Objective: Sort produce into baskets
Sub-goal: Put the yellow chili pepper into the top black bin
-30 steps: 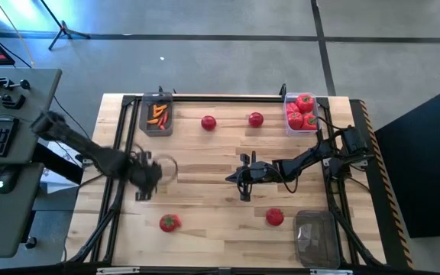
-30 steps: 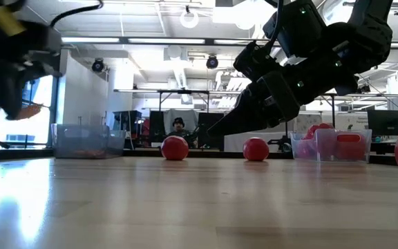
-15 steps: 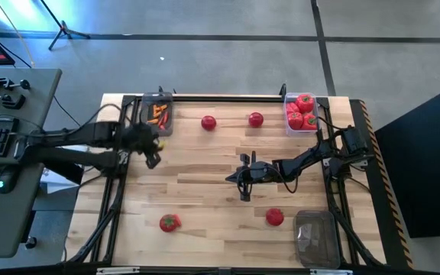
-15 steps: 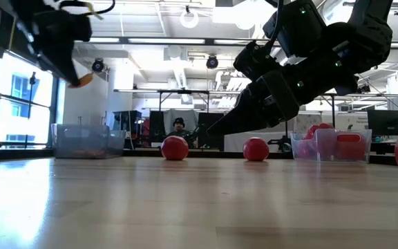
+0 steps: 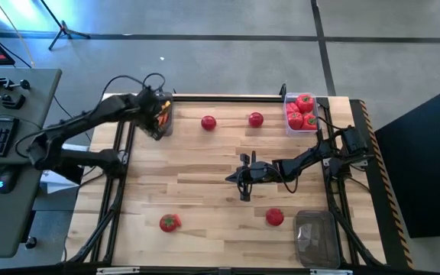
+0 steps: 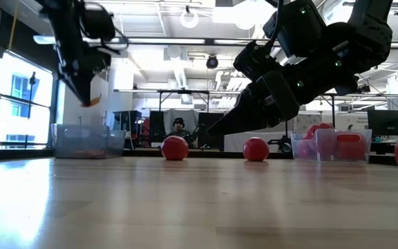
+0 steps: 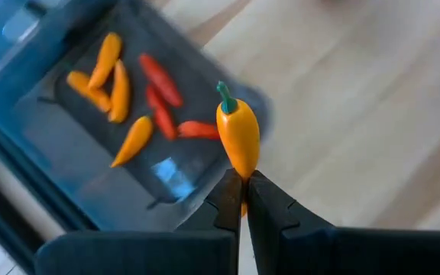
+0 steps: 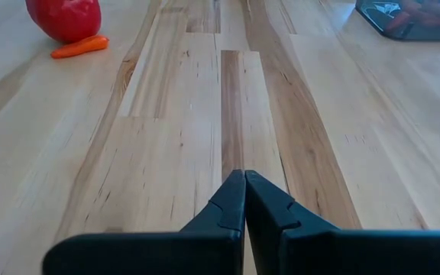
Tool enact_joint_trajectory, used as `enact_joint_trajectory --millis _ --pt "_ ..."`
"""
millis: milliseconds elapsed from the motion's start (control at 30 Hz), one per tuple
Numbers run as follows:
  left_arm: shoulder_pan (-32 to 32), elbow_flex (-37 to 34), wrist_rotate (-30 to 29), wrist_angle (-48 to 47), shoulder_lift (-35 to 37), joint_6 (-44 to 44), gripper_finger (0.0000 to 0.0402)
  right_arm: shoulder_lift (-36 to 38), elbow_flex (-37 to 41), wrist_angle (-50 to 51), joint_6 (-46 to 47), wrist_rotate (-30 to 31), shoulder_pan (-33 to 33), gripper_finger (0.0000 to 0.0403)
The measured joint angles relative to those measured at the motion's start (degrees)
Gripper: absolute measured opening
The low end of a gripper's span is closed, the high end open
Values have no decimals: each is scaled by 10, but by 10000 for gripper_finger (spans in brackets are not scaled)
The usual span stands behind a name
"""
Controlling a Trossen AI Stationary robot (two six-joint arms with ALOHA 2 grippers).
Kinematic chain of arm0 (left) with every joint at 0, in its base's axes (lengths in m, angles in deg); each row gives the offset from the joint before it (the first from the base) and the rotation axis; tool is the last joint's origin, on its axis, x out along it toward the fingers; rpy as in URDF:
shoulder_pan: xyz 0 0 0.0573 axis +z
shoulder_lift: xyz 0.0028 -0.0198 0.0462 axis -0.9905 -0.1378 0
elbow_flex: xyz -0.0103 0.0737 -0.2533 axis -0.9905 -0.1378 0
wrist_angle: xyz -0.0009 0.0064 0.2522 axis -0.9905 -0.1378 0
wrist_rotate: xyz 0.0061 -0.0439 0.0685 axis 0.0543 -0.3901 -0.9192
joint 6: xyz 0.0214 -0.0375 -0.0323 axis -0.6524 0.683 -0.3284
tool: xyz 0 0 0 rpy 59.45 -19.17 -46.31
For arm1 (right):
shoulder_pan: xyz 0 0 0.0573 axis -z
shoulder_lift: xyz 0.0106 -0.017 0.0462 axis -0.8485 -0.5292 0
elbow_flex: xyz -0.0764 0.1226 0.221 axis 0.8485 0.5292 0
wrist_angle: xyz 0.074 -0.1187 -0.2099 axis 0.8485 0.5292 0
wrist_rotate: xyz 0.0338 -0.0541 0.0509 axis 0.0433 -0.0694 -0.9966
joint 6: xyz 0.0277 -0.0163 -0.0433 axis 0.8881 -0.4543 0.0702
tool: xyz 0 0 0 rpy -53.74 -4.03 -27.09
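Overhead, the left gripper (image 5: 157,116) hangs above the translucent grey plastic tub (image 5: 157,128) of small orange and red peppers (image 7: 132,92), clamped on a glossy orange pepper with a green stem (image 7: 237,136). Another clear tub (image 5: 301,126) holds red tomatoes (image 5: 302,111). The right wrist view shows the right gripper (image 8: 244,183) pressed together near mid-table.

Ceiling lamps (image 6: 189,16) and a window (image 6: 21,104) at the left light the room brightly, leaving both arms as dark silhouettes in the low view. The table (image 5: 205,172) is evenly lit with soft shadows. The basket (image 7: 90,145) is motion-blurred.
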Motion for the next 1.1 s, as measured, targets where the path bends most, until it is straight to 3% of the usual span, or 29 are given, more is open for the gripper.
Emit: enact_joint_trajectory --millis 367,733,1100 --pt "125 0 18 97 -140 -52 1 0 0 4 -14 0 0 0" --pt "157 0 44 143 -211 -91 4 0 0 4 -14 0 0 0" --pt "156 0 43 140 -213 -131 81 0 0 5 -11 0 0 0"
